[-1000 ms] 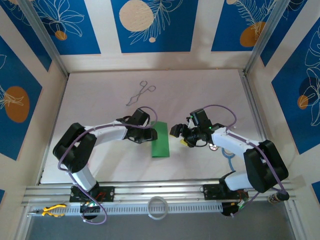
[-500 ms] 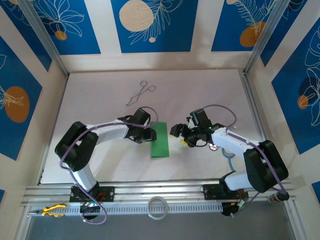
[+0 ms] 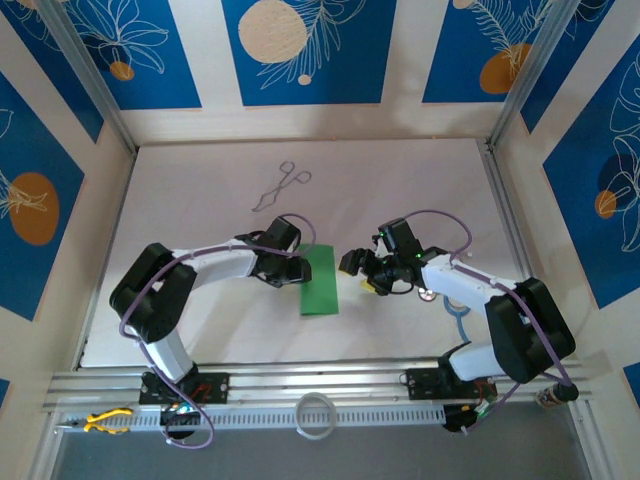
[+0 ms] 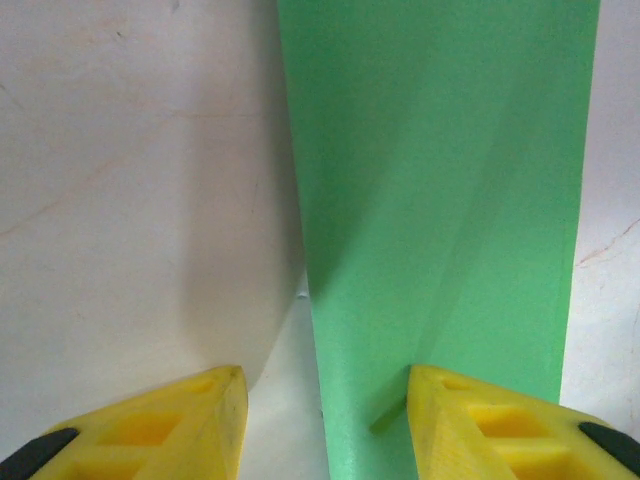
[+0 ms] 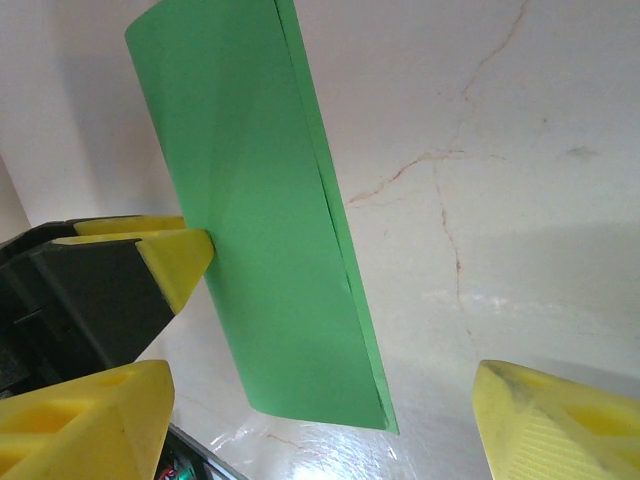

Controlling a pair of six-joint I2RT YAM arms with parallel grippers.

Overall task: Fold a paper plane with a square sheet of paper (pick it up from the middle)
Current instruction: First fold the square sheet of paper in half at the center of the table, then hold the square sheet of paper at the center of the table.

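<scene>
Touching the green paper (image 5: 265, 230), seen from right wrist: left end effector (image 4: 325, 400)

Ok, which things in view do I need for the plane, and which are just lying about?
Needed: the green paper sheet, folded narrow, mid-table; the left gripper at its left edge; the right gripper, open beside it.
Lying about: the metal forceps farther back; the white ring and the yellow-handled tool at the near edge.

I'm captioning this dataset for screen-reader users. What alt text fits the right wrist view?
A folded green paper lies as a long strip on the white table. The left end effector sets a yellow fingertip at its left edge, and the right end effector hangs open, its yellow fingers at the bottom corners.
</scene>
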